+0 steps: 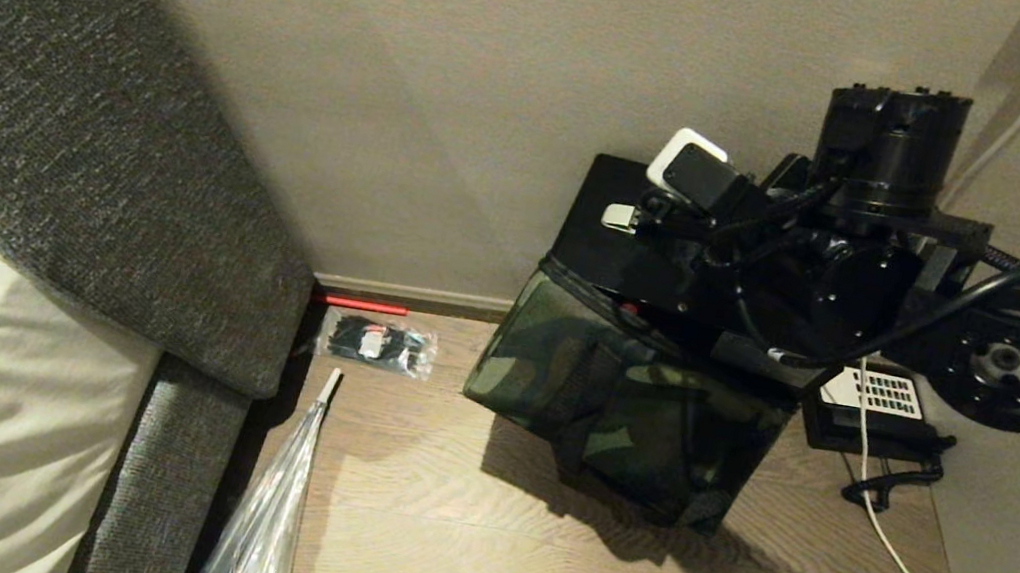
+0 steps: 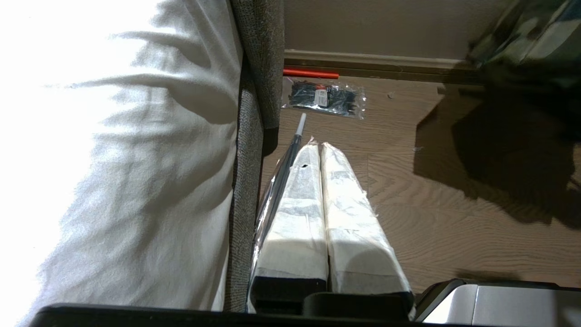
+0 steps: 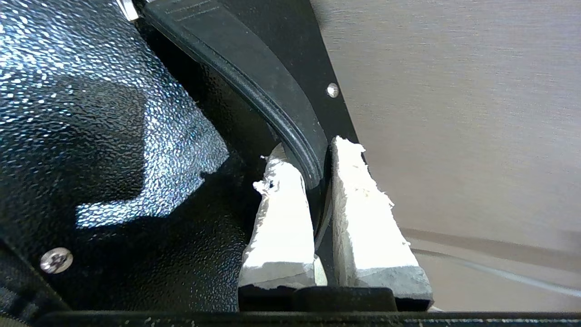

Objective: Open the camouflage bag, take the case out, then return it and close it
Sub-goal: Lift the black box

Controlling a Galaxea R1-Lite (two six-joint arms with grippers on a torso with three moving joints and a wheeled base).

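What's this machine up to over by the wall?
The robot's right gripper is shut on a black handle of the case, a flat black box that sticks partly out of the camouflage bag hanging above the wooden floor. Its left gripper is parked, shut and empty, low beside the bed, near a clear packet.

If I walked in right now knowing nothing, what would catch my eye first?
Probably the right gripper, its white-padded fingers shut on the handle of the case, a black box sticking up out of the camouflage bag hanging above the wooden floor near the wall. Left of it a clear packet lies beside the grey bed frame.
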